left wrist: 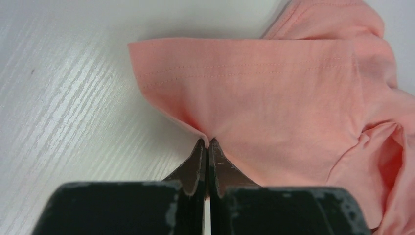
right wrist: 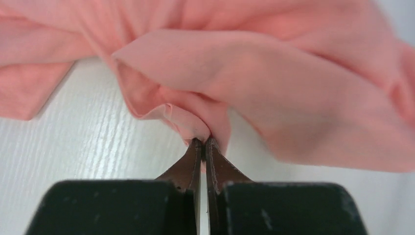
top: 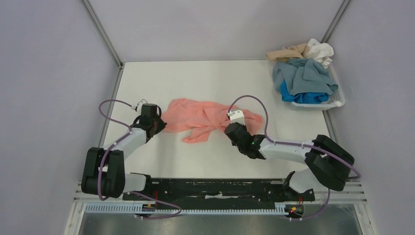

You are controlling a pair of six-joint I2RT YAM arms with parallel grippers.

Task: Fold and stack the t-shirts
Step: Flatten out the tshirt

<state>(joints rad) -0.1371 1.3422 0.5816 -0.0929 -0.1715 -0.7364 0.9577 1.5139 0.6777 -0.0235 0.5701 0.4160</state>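
Observation:
A salmon-pink t-shirt [top: 205, 117] lies crumpled in the middle of the white table. My left gripper [top: 159, 125] is at its left end, shut on a hemmed edge of the pink shirt [left wrist: 264, 93]. My right gripper [top: 230, 128] is at its right side, shut on a bunched fold of the same shirt [right wrist: 244, 73]. Other t-shirts, grey-blue [top: 306, 76], bright blue [top: 303, 98], beige [top: 286, 53] and white [top: 320, 51], are piled in the basket at the back right.
A white plastic basket [top: 338, 100] stands at the table's back right corner. Purple-grey walls and metal frame posts [top: 103, 34] close in the table. Bare white table [top: 205, 78] lies behind the pink shirt.

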